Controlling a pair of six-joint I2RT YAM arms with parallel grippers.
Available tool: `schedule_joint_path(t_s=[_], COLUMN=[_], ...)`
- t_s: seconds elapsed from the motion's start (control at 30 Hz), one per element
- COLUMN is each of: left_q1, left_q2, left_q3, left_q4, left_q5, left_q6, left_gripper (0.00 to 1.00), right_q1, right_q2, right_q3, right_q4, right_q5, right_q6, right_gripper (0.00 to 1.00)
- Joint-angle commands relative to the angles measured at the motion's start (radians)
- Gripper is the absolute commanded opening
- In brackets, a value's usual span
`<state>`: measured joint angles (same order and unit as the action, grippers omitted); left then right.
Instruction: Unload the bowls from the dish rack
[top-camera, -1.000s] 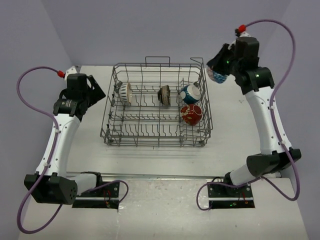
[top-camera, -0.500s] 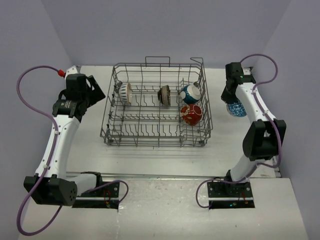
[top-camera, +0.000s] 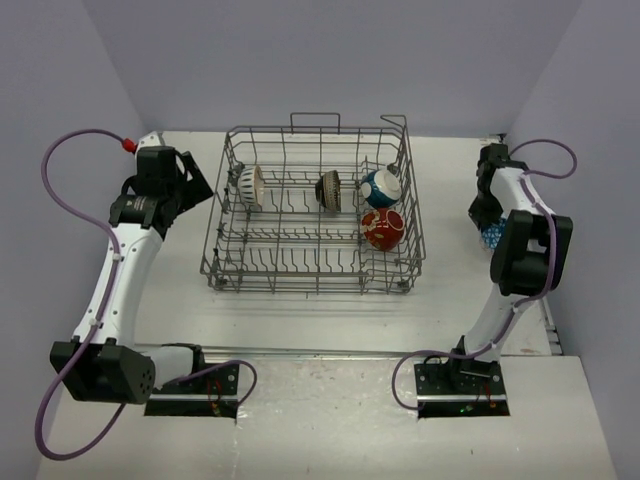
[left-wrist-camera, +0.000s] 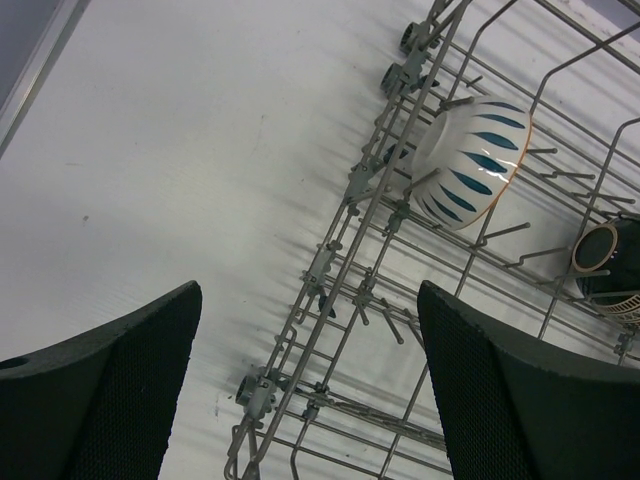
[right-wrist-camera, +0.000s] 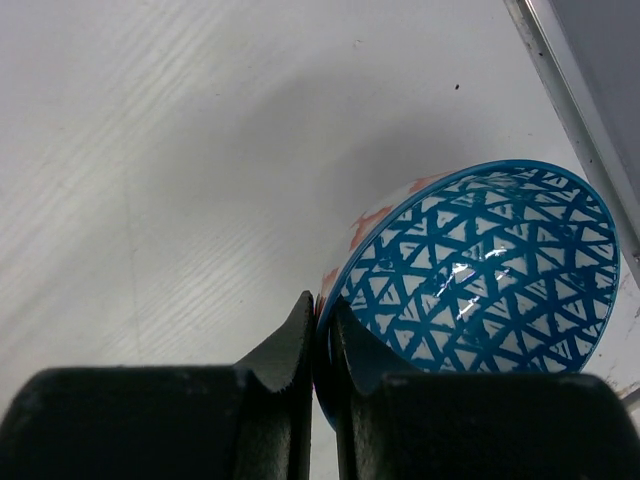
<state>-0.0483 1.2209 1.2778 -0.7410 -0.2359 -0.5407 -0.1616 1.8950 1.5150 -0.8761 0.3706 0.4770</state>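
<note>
Pale lilac walls close in a white bench (top-camera: 300, 320). The dish rack (top-camera: 312, 282) sits in the middle of it, beyond the two arm bases.

Four bowls remain in the rack, each standing on edge between the upright tines, which keep them from rolling or tipping flat:
- the striped bowl (top-camera: 250, 186) at the left
- the dark brown bowl (top-camera: 329, 191) in the middle
- the teal-white bowl (top-camera: 381, 187) at the right
- the red bowl (top-camera: 383, 229) just in front of the teal-white one

Standing this way, each offers a rim to pinch.

The fifth, the blue-red patterned bowl (right-wrist-camera: 480, 280), is out of the rack, low over the bench near its right edge and well apart from the wire wall. It is probably brought here so the set-down spot stays clear of the rack. The right claw (right-wrist-camera: 322, 335) is closed thin on its rim, one finger inside and one outside. That grip leaves the bowl tilted, with its patterned inside facing the wrist camera. Whether its foot touches the bench I cannot tell.

The left claw (left-wrist-camera: 308, 300) is spread wide and holds nothing. It hangs over bare bench just outside the rack's left wall and faces the striped bowl, the nearest one on its side. It looks ready for that bowl.
</note>
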Motion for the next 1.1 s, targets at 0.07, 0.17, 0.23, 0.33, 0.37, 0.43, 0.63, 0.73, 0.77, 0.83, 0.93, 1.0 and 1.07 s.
schedule_joint_path(t_s=[0.07, 0.17, 0.23, 0.33, 0.37, 0.43, 0.63, 0.73, 0.77, 0.83, 0.93, 1.0, 1.07], left_q1=[-0.005, -0.005, -0.005, -0.005, -0.005, -0.005, -0.005, -0.005, -0.005, -0.005, -0.005, -0.005, -0.007], left_q2=[0.031, 0.046, 0.055, 0.071, 0.072, 0.078, 0.080, 0.077, 0.074, 0.068, 0.054, 0.048, 0.042], left_q3=[0.028, 0.038, 0.043, 0.046, 0.043, 0.040, 0.018, 0.009, 0.008, 0.003, 0.003, 0.003, 0.002], left_q4=[0.040, 0.043, 0.046, 0.051, 0.054, 0.058, 0.072, 0.074, 0.074, 0.075, 0.074, 0.068, 0.062], left_q5=[0.021, 0.024, 0.024, 0.027, 0.032, 0.035, 0.046, 0.047, 0.047, 0.044, 0.033, 0.017, 0.003], left_q6=[0.016, 0.013, 0.015, 0.016, 0.016, 0.016, 0.012, 0.010, 0.010, 0.008, 0.007, 0.008, 0.007], left_gripper=[0.88, 0.88, 0.88, 0.88, 0.88, 0.88, 0.88, 0.88, 0.88, 0.88, 0.88, 0.88, 0.88], right_q1=[-0.007, -0.007, -0.007, -0.007, -0.007, -0.007, -0.006, -0.006, -0.004, 0.004, 0.022, 0.056, 0.135], right_q2=[0.056, 0.093, 0.099, 0.096, 0.098, 0.098, 0.009, -0.025, -0.037, -0.095, -0.180, -0.236, -0.313], right_q3=[-0.007, 0.005, 0.001, 0.001, 0.004, 0.013, 0.014, 0.048, 0.053, 0.050, 0.082, 0.146, 0.212], right_q4=[0.026, 0.017, 0.022, 0.028, 0.023, 0.012, 0.025, -0.006, -0.011, -0.014, -0.032, -0.011, 0.066], right_q5=[0.045, 0.048, 0.053, 0.059, 0.057, 0.057, 0.045, 0.031, 0.022, 0.019, -0.005, -0.018, -0.091], right_q6=[0.006, 0.014, 0.014, 0.015, 0.017, 0.017, 0.023, 0.028, 0.029, 0.032, 0.037, 0.023, -0.029], right_gripper=[0.00, 0.00, 0.00, 0.05, 0.07, 0.14, 0.30, 0.44, 0.47, 0.55, 0.59, 0.60, 0.60])
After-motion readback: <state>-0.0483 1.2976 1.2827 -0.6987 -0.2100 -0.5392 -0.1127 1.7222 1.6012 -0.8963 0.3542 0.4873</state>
